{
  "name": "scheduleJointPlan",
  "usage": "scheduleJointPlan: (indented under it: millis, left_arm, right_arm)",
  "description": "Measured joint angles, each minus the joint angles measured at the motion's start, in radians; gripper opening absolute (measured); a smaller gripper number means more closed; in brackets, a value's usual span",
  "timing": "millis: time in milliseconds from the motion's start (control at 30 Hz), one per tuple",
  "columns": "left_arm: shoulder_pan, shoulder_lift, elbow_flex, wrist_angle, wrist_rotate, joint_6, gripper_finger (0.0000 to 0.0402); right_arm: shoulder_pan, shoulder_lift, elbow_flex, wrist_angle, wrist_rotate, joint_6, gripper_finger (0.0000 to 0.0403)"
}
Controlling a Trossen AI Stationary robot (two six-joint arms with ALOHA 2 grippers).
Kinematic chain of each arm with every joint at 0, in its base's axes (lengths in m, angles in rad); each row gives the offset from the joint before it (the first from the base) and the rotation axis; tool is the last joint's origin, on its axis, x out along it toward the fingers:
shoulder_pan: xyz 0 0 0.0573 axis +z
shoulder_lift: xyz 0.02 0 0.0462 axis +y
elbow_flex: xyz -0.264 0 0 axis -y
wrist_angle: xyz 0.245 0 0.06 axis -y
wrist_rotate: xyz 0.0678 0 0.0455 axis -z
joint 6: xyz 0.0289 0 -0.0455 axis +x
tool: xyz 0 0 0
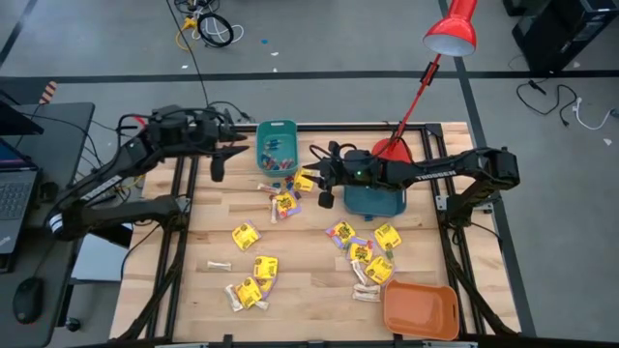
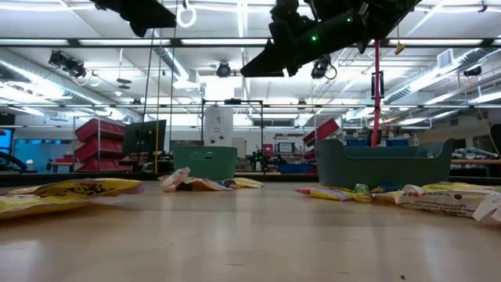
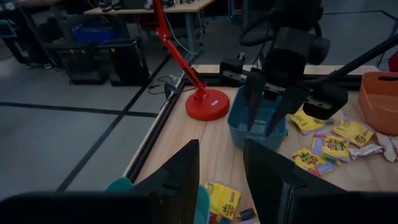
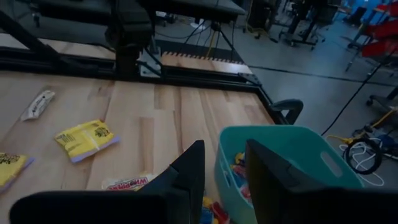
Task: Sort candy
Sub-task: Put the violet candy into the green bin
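**Candy spread on desk, both end effectors raised and empty**

Candy is mostly loose on the pale wooden desk [image 1: 309,280]: square yellow packets with dark print [image 1: 246,236] in a left cluster and a right cluster [image 1: 372,253], plus pale whitish stick-shaped pieces [image 1: 219,264]. Tiny blue and red pieces [image 1: 275,153] sit inside the small teal plastic bin [image 1: 276,128] at the far edge. A darker teal bin [image 1: 387,203] sits mid-desk under the right arm; an orange plastic bin [image 1: 421,309] is at the near right corner. A red desk lamp [image 1: 392,150] stands at the far side.

Left end effector [image 1: 217,164] hangs above the desk just left of the small teal bin, fingers parted, nothing between them. Right end effector [image 1: 324,189] hangs just right of that bin, above yellow packets, fingers apart, holding nothing.
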Motion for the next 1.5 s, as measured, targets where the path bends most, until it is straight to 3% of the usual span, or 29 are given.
scheduleJointPlan:
  millis: [300, 467, 733, 967, 1267, 1500]
  left_arm:
    - [0.0, -0.004, 0.0, 0.001, 0.0, 0.0, 0.0127]
    - [0.0, -0.004, 0.0, 0.0, 0.0, 0.0, 0.0127]
    - [0.0, -0.004, 0.0, -0.036, -0.001, 0.006, 0.0127]
    - [0.0, -0.004, -0.001, -0.1, -0.043, 0.029, 0.0127]
    - [0.0, -0.004, -0.001, -0.112, -0.072, 0.03, 0.0127]
    - [0.0, -0.003, -0.001, -0.146, -0.076, 0.043, 0.0127]
  right_arm:
    - [0.0, 0.0, 0.001, 0.06, 0.0, -0.029, 0.0101]
    - [-0.001, 0.079, 0.046, 0.087, -0.002, -0.063, 0.0101]
    - [0.004, 0.257, 0.279, -0.152, -0.007, -0.089, 0.0101]
    - [0.023, 0.327, 0.413, -0.4, -0.009, -0.043, 0.0101]
    - [0.027, 0.361, 0.423, -0.597, -0.009, 0.065, 0.0101]
    - [0.027, 0.399, 0.379, -0.555, 0.01, 0.077, 0.0101]
